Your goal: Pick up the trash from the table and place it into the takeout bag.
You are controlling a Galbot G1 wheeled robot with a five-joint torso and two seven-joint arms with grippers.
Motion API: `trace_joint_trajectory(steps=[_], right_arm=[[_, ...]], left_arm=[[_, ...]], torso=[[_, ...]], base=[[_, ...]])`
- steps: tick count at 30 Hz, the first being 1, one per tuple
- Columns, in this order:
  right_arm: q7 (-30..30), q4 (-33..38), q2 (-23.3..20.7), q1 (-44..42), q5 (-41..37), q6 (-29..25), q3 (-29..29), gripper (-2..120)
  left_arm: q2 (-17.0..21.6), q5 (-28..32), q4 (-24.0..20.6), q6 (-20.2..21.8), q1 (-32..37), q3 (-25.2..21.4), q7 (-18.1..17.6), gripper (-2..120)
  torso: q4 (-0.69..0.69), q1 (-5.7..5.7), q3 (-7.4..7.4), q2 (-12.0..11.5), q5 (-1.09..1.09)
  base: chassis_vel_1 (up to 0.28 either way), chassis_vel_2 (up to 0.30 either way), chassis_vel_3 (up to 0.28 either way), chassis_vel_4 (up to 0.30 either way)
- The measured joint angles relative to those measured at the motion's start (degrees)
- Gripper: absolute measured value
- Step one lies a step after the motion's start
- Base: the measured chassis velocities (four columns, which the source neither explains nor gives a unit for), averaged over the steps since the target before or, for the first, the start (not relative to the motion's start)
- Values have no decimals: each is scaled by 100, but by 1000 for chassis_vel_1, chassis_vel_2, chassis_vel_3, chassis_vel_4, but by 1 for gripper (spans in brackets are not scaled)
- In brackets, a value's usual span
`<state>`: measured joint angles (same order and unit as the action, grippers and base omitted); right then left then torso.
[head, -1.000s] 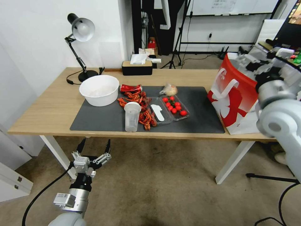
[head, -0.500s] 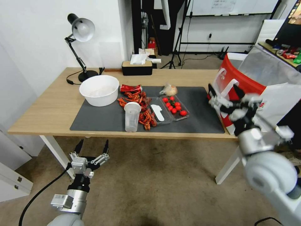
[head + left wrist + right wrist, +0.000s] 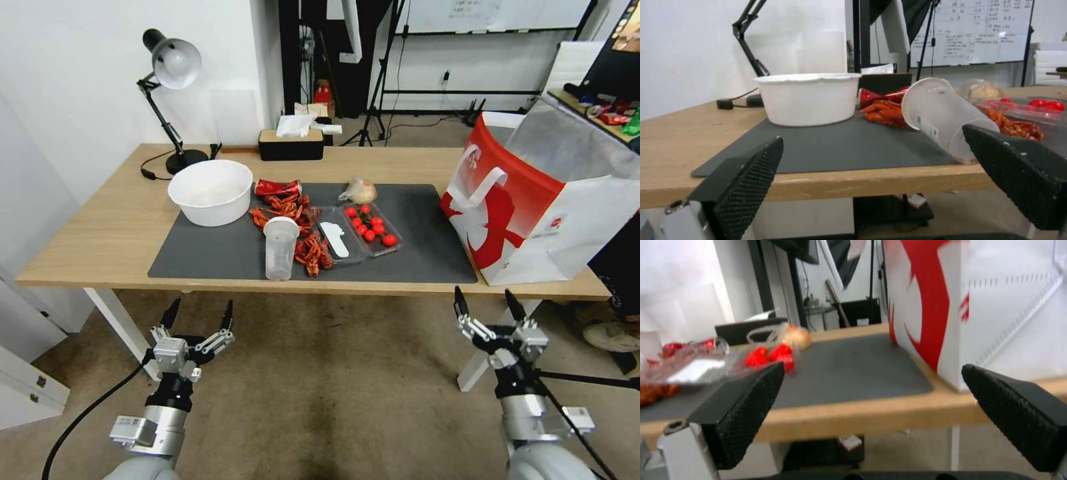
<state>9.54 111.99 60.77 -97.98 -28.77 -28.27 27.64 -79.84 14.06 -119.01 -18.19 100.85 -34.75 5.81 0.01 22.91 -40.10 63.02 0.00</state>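
On the table [image 3: 100,233], a clear plastic cup [image 3: 281,247] stands near the front edge of the dark mat [image 3: 427,253]. A red drink can [image 3: 277,187] lies behind it, and a small clear food bag [image 3: 360,191] sits mid-mat. The red-and-white takeout bag [image 3: 533,200] stands at the table's right end. My left gripper [image 3: 202,305] hangs open below the table's front edge, facing the cup [image 3: 942,116]. My right gripper [image 3: 483,293] is open too, low in front of the takeout bag [image 3: 951,306]. Nothing is between the fingers of either one.
A large white bowl [image 3: 211,192] stands left on the mat, red crayfish shells [image 3: 297,227] beside it, and a clear tray of tomatoes [image 3: 363,230] at centre. A desk lamp [image 3: 170,67] and a tissue box [image 3: 291,141] are at the back. A white table leg [image 3: 497,347] is near the right gripper.
My right arm has swung down from above the takeout bag to a low spot in front of the table. The left arm has barely moved.
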Motion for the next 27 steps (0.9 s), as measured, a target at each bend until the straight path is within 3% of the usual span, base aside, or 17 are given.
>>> trace_joint_trajectory(steps=[27], right_arm=[[-26,155,18,206,-48,571,-200,100]], left_arm=[[9,37,145,-112,-42,-18,0,100]], torso=[[-1,1,0,0,0]], base=[[0,0,0,0]])
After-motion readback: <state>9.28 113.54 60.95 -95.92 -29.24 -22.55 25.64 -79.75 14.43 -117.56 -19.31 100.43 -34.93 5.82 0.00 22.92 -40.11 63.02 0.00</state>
